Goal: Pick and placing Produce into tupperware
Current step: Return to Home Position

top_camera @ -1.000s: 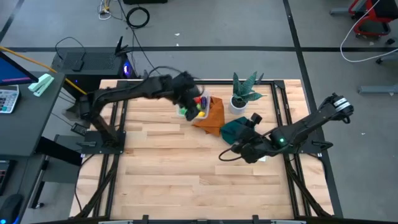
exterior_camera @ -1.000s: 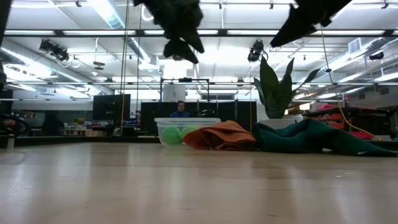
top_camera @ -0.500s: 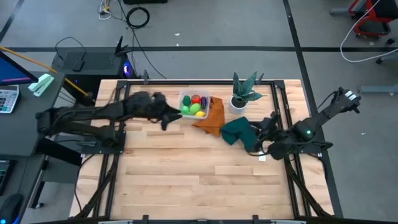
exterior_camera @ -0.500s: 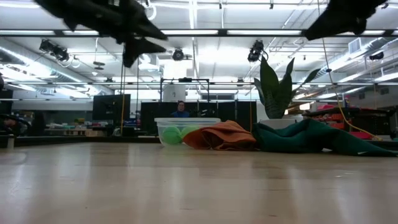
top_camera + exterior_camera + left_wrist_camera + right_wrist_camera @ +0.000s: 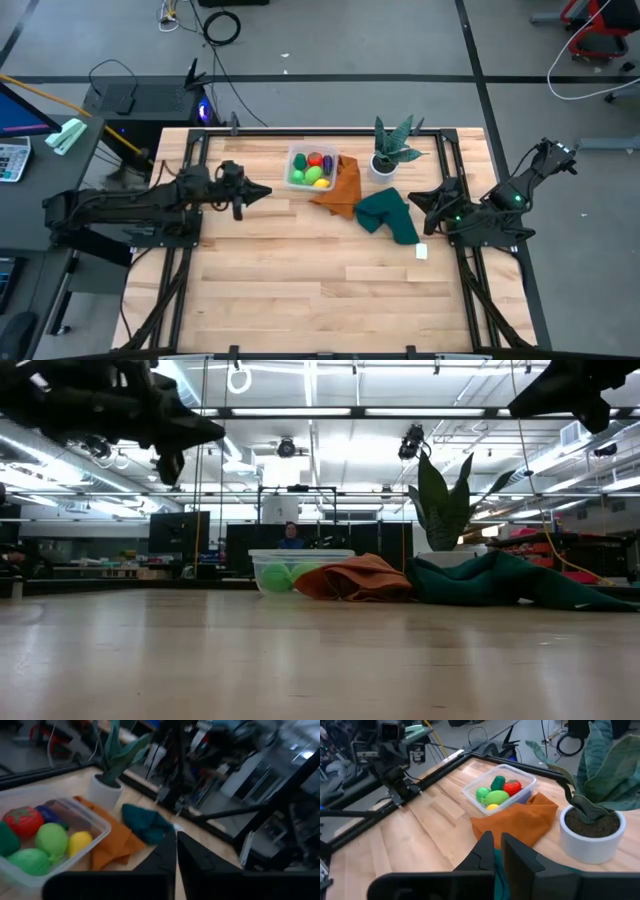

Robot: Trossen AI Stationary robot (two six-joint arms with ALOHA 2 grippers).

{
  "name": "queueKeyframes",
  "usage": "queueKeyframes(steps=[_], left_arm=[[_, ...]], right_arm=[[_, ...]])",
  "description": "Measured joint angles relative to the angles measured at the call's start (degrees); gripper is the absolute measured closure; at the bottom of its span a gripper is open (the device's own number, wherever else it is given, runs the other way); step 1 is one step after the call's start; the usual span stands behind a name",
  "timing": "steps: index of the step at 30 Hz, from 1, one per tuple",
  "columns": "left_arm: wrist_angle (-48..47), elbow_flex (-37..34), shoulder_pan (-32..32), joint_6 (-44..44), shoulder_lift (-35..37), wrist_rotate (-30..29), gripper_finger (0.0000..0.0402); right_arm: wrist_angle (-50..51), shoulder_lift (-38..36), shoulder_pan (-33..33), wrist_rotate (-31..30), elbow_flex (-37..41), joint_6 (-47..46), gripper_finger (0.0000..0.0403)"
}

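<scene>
Both claws hung empty above the bench [image 5: 300, 290]. The left claw [image 5: 262, 192] was over the bench's left half, a little short of the tupperware [image 5: 312, 166]. Its fingers [image 5: 160, 857] were pressed together with only a hairline between them. The right claw [image 5: 415, 200] was near the bench's right side, just beside the dark green cloth [image 5: 390, 215]. Its fingers [image 5: 482, 852] were all but closed, leaving a thin slit and gripping nothing.

The tupperware stood upright near the far edge of the bench, about midway across. All the produce [image 5: 310, 172] lay inside it, packed close together. The left wrist view showed a red piece [image 5: 21, 820], a yellow piece [image 5: 80, 842], a dark purple piece [image 5: 47, 813] and several green pieces [image 5: 51, 839]. An orange cloth [image 5: 343, 190] lay bunched against the container's right side, touching it. The dark green cloth lay just beyond that, towards the right arm. A potted plant [image 5: 390, 150] in a white pot stood behind the cloths, near the tupperware but apart from it. A small white scrap [image 5: 421, 252] lay on the bench near the dark green cloth.
</scene>
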State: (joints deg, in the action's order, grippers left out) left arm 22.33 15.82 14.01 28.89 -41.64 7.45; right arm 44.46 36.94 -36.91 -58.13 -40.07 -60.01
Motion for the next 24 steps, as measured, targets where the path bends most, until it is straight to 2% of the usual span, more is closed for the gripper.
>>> queueKeyframes(steps=[2,5,9,16,24], left_arm=[[3.75,-2.61,-0.35,1.0,2.18,-0.75,0.0394],[7.35,-5.69,-1.47,2.05,6.11,-3.82,0.0392],[7.22,-7.32,-3.49,0.69,11.39,-6.96,0.0388],[4.66,-7.86,-6.57,-3.99,18.28,-12.61,0.039],[-3.51,-7.86,-8.19,-5.7,24.39,-14.91,0.0394]], right_arm=[[-0.02,0.06,0.0,-0.02,0.01,-1.21,0.0402],[-0.02,0.13,0.0,-0.02,0.02,-3.58,0.0402],[0.05,0.23,0.0,-0.31,0.02,-6.41,0.0402],[-0.26,0.23,0.0,-0.52,0.02,-9.42,0.0403],[-0.36,0.23,0.0,-1.79,0.02,-9.57,0.0403]])
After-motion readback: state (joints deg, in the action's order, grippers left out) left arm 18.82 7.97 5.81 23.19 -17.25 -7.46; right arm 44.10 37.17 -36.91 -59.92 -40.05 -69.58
